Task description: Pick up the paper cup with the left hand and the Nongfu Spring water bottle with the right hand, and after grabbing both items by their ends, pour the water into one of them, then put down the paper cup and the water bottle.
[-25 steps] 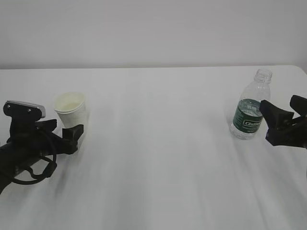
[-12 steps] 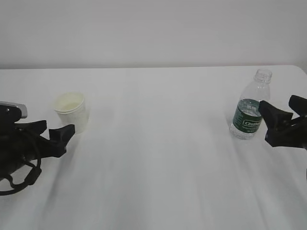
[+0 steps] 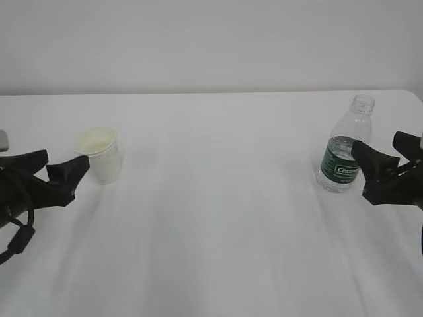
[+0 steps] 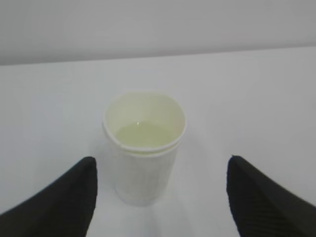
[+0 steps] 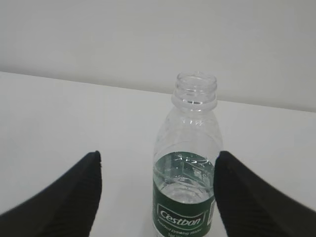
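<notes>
Exterior view: cup [image 3: 99, 154] stands upright on the table [image 3: 218, 218], just right of the open, empty left gripper [image 3: 61, 170]. Bottle [image 3: 344, 150] stands upright just left of the open right gripper [image 3: 380, 168].

Left wrist view: cup ahead, between spread fingers [image 4: 59, 202], untouched.

Right wrist view: bottle between spread fingers [image 5: 59, 197], untouched
</notes>
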`<state>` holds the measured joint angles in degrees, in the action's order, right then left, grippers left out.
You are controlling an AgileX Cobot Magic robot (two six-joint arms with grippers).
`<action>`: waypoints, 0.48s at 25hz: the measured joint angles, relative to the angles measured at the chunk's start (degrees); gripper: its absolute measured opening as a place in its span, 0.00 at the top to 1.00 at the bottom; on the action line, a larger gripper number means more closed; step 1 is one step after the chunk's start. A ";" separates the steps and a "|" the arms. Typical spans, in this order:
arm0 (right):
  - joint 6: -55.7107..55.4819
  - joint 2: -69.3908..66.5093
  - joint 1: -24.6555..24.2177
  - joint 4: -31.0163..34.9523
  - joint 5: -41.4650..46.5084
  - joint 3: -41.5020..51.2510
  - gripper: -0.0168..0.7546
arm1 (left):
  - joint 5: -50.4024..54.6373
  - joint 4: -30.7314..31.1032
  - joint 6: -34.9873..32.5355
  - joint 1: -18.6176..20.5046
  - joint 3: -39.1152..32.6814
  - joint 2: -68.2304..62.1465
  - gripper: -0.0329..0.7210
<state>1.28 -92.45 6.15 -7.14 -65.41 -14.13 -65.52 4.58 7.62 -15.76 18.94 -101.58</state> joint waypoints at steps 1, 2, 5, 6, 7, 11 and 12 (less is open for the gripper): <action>-0.30 0.00 0.00 0.00 0.00 0.00 0.28 | 0.00 0.00 0.00 0.00 -0.11 1.19 0.18; -0.41 0.05 0.00 0.00 0.00 0.00 0.28 | 0.00 0.00 0.00 0.00 -0.11 2.32 0.18; -0.54 0.05 0.00 0.00 0.00 0.00 0.28 | 0.00 -0.41 0.00 0.00 -0.11 5.11 0.18; -0.54 0.05 0.00 0.00 0.00 0.00 0.28 | 0.00 -0.99 0.00 0.00 -0.11 5.85 0.18; -0.54 0.05 0.00 0.00 0.00 0.00 0.28 | 0.00 -1.42 0.00 0.00 -0.11 6.26 0.18; -0.61 0.27 0.00 0.00 0.00 -0.11 0.28 | 0.00 -2.18 0.00 0.00 -0.11 7.38 0.18; -0.61 0.27 0.00 0.00 0.00 -0.26 0.28 | 0.00 -2.18 0.00 0.00 -0.11 7.38 0.18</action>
<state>0.67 -92.18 6.15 -7.14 -65.41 -14.39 -65.52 2.40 7.62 -15.76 18.84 -94.20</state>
